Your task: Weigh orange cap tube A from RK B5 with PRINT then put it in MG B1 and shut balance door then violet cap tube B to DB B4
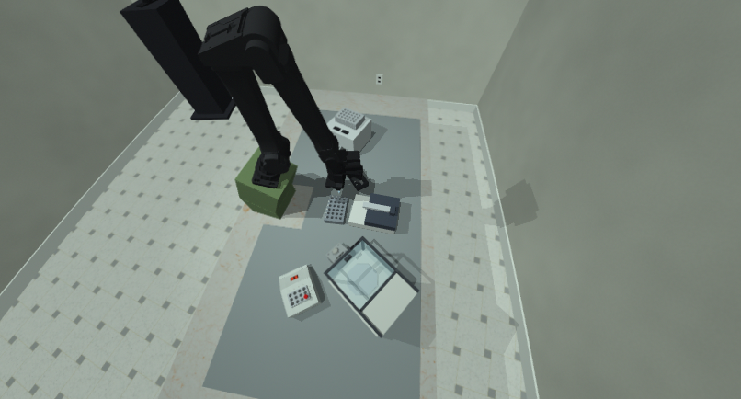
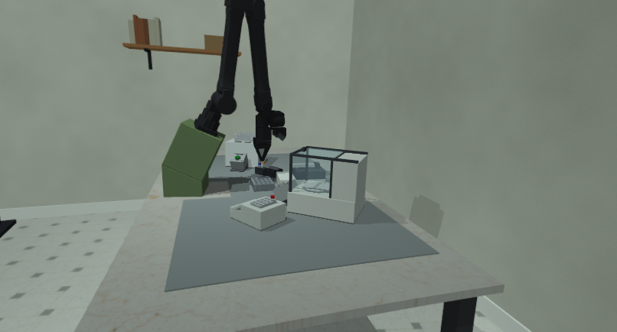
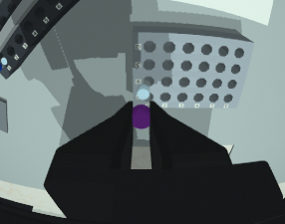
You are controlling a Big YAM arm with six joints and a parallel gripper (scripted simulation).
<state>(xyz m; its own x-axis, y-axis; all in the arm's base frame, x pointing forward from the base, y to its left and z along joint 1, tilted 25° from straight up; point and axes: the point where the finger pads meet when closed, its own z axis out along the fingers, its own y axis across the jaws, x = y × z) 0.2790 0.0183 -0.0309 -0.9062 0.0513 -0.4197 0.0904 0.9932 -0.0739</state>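
The end effector (image 3: pixel 142 115) is clamping the violet-capped tube B (image 3: pixel 142 115) between its fingers, long axis hanging straight down. The dry block DB (image 1: pixel 300 291) is lying well beyond the grey tube rack (image 3: pixel 191 71) just ahead.

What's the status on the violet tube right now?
Gripper shut on tube B, violet cap. Tube lifted, above tube rack edge. Dry block not reached. Nothing blocking.

Black gripper (image 3: pixel 143 104), violet tube cap (image 3: pixel 142 116). Grey rack (image 3: pixel 191 71), dark bores. Green arm pedestal (image 1: pixel 261 194). Grey mat (image 1: pixel 311 344). White dry block (image 1: pixel 301 291), red tube cap (image 1: pixel 306 296) lwr centre. Floor (image 1: pixel 103 271) pale w/ grey diamond pattern.
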